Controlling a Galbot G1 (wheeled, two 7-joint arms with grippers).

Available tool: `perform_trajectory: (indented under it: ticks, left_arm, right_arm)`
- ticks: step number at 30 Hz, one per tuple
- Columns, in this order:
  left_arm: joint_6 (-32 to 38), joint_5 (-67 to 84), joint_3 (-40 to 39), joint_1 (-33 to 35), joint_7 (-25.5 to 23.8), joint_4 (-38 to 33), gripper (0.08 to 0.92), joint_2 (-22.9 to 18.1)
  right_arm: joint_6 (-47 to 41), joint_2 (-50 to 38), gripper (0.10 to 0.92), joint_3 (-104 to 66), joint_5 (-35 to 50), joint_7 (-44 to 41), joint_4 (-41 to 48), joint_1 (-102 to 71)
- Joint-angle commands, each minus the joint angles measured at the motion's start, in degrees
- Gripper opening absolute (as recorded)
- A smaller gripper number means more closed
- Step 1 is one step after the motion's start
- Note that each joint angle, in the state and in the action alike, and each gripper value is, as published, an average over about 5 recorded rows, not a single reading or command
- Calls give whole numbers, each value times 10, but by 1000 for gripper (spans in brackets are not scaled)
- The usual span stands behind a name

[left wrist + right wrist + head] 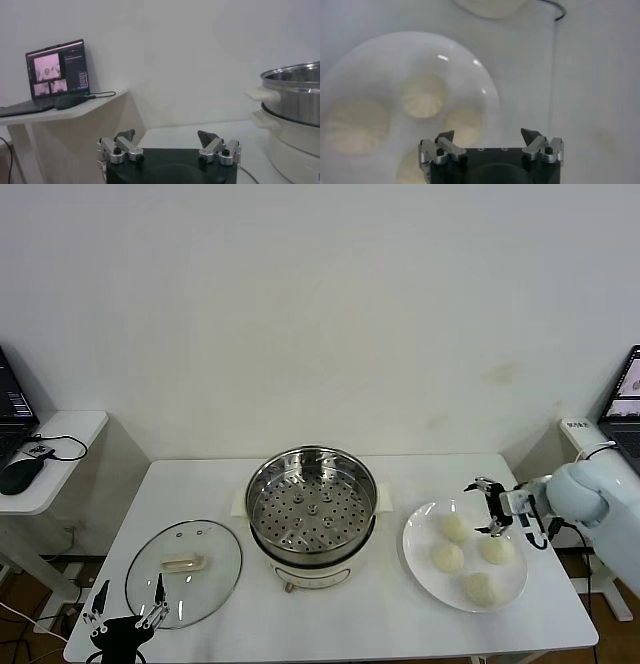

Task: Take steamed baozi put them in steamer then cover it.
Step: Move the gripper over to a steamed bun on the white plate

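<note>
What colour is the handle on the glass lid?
Cream-white handle at the centre of the clear glass lid; clearest in the head view.

Plain white wall (320,304), white side desk (60,454)

White rounded right arm, black cable, black left pincer (169,143) and right pincer (490,140) (silver knuckles, 2 dark tips each)

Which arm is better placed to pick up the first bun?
Right. The right gripper hangs open over the plate holding four baozi. The left gripper sits open at the table's near left corner, beside the glass lid, across the steamer.
</note>
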State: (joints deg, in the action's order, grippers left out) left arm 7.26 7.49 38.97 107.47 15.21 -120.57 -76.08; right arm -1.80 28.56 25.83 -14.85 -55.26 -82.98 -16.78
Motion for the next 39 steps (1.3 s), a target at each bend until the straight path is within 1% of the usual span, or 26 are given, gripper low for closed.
perform_trajectory:
  ticks: [1,18,29,39]
  left_arm:
    - [0,-3,1,-1,-1,-1,823,0]
    - [3,-1,5,-2,-5,-1,823,3]
    - [8,-3,4,-3,-6,4,823,2]
    - [12,-3,3,-1,-5,4,823,0]
  right_arm:
    - [-10,19,823,151,8,-28,64,110]
    - [-27,128,823,138,-8,2,152,86]
    - [-39,150,818,141,-18,5,173,87]
    - [-43,149,694,139,-19,2,175,90]
